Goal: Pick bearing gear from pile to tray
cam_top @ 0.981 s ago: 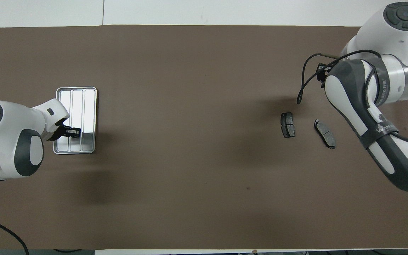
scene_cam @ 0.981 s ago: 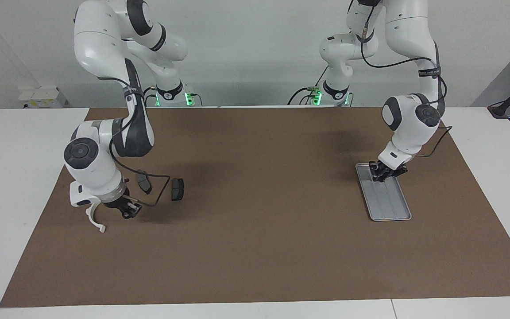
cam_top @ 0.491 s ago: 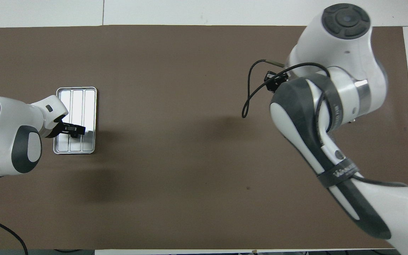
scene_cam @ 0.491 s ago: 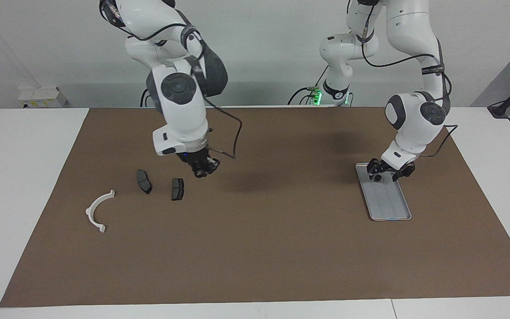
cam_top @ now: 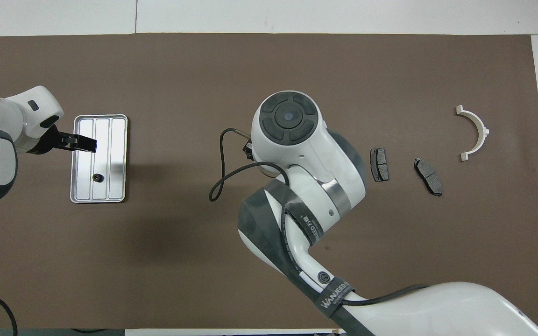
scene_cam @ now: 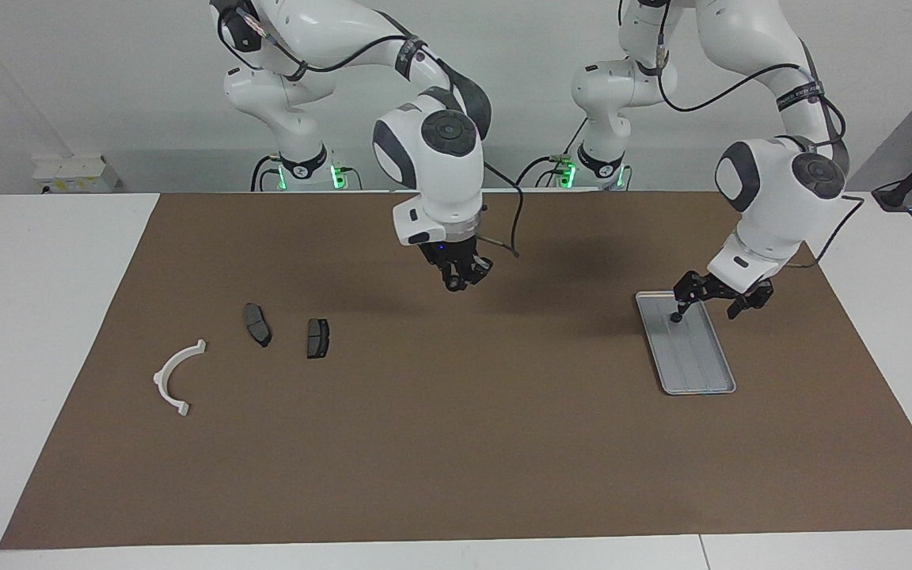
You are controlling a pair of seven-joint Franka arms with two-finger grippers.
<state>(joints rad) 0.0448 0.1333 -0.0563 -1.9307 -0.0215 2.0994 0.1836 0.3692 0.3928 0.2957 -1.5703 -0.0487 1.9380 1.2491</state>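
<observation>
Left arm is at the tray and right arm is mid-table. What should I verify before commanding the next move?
1. Left gripper open over the tray: ok.
2. Small black gear lies in the tray, free of the left gripper: ok.
3. Right gripper is up over the bare mat mid-table; whether it carries a part: cannot tell.
4. Two brake pads and the white arc lie on the mat toward the right arm's end, apart from each other: ok.
5. The arms are well apart: ok.
</observation>
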